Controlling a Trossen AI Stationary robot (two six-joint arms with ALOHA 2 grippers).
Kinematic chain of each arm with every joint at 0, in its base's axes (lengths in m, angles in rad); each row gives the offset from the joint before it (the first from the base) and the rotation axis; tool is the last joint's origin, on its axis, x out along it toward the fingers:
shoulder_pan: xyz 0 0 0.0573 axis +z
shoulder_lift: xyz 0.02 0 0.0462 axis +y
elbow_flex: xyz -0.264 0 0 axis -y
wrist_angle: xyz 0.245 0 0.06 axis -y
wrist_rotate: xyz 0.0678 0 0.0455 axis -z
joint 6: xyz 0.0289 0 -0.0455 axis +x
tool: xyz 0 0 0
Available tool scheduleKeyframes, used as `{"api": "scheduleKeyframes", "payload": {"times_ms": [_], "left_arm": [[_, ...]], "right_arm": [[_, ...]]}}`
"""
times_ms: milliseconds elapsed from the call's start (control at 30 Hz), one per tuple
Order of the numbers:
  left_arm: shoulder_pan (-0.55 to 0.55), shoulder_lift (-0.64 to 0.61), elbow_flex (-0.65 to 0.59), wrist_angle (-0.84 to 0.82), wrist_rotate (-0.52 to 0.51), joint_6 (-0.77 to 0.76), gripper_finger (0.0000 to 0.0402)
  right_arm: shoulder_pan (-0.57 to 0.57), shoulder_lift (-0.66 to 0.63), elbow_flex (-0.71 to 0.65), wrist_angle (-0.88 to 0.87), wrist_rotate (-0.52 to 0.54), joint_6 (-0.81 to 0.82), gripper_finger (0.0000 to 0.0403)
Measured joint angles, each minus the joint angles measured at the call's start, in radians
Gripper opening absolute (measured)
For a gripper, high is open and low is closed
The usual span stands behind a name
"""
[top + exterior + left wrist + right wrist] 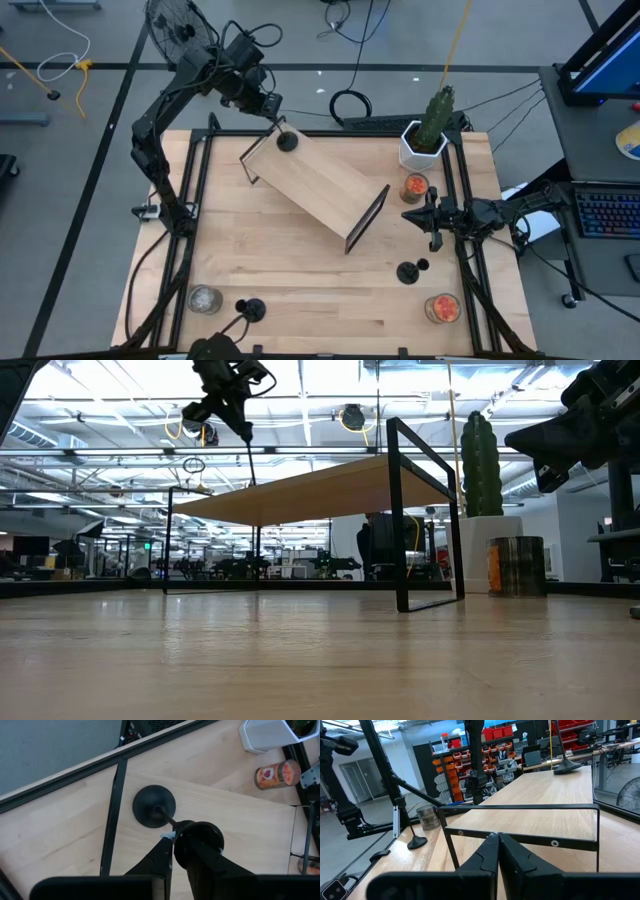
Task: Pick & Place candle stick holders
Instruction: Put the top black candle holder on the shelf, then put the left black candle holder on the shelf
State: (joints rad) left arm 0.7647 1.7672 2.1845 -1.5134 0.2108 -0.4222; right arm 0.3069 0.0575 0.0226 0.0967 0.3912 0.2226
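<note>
Left hand (277, 117) clamped on candle stick holder (154, 806) cup | stem upright, base directly below on raised shelf (315, 187) | right hand (432, 216) together, waiting at tabletop's right edge.

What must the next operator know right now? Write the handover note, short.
Left claw: shut on the top of the first holder, whose base is at or just above the far corner of the raised wooden shelf; contact cannot be confirmed.
Right claw: shut, empty, waiting at the table's right edge.
Second holder: upright on the table, near the front left.
Third holder: upright on the table, front right.
Done: none released on the shelf yet.
Left: release the first, then move the other two.
</note>
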Motion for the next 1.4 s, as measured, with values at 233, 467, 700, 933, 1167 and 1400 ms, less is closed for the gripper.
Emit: {"api": "scheduleKeyframes", "payload": {"times_ms": [233, 467, 700, 933, 1167, 1400], "left_arm": [[0.012, 0.000, 0.000, 0.032, -0.002, 0.001, 0.0051], [0.021, 0.000, 0.000, 0.082, 0.014, -0.005, 0.0051], [0.027, -0.015, 0.000, 0.139, 0.063, -0.007, 0.0051], [0.048, -0.085, 0.001, 0.170, 0.195, -0.016, 0.0051], [-0.035, -0.244, 0.001, 0.069, 0.296, 0.106, 0.0051], [-0.230, -0.400, 0.000, -0.060, 0.201, 0.091, 0.0051]], "right_arm": [[0.000, 0.000, 0.000, 0.000, 0.000, 0.000, 0.0004], [0.000, 0.000, 0.000, 0.000, 0.000, 0.000, 0.0004], [0.000, 0.000, 0.000, 0.000, 0.000, 0.000, 0.0004], [0.000, 0.000, 0.000, 0.000, 0.000, 0.000, 0.0004], [0.000, 0.000, 0.000, 0.000, 0.000, -0.023, 0.0004], [0.000, 0.000, 0.000, 0.000, 0.002, -0.054, 0.0004]]}}
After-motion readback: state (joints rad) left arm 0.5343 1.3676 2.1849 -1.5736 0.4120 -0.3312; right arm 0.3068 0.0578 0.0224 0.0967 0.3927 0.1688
